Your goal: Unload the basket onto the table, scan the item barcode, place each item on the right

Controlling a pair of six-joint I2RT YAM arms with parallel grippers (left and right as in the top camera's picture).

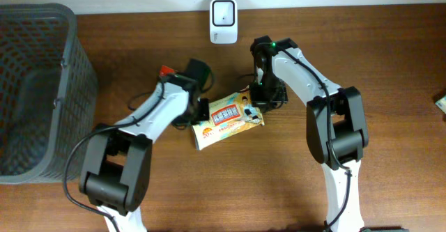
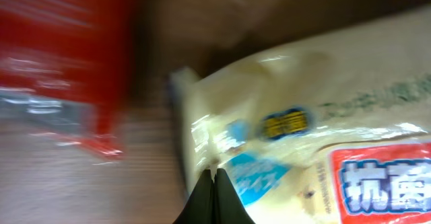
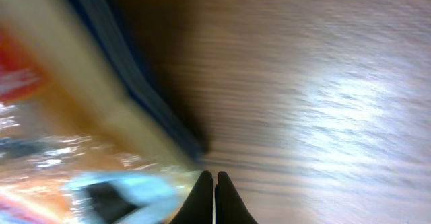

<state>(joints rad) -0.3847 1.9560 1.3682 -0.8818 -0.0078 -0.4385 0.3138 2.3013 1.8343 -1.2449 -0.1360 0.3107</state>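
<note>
While the left gripper [image 1: 201,111] is moving, fingers together, at the left end of the wipes packet [image 1: 228,119] lying on the table [image 1: 390,65], I am judging it light, soft and slippery; its end seams are looking best to pinch. The right gripper [image 1: 260,97] is sitting closed at its right end.

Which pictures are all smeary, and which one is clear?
Overhead: sharp and evenly lit, with the packet easy to see. Left wrist: smeared and soft, the red thing just a blur, and shiny spots on the wrapper. Right wrist: streaky blur all over, with a bright white glare patch on the table.
</note>
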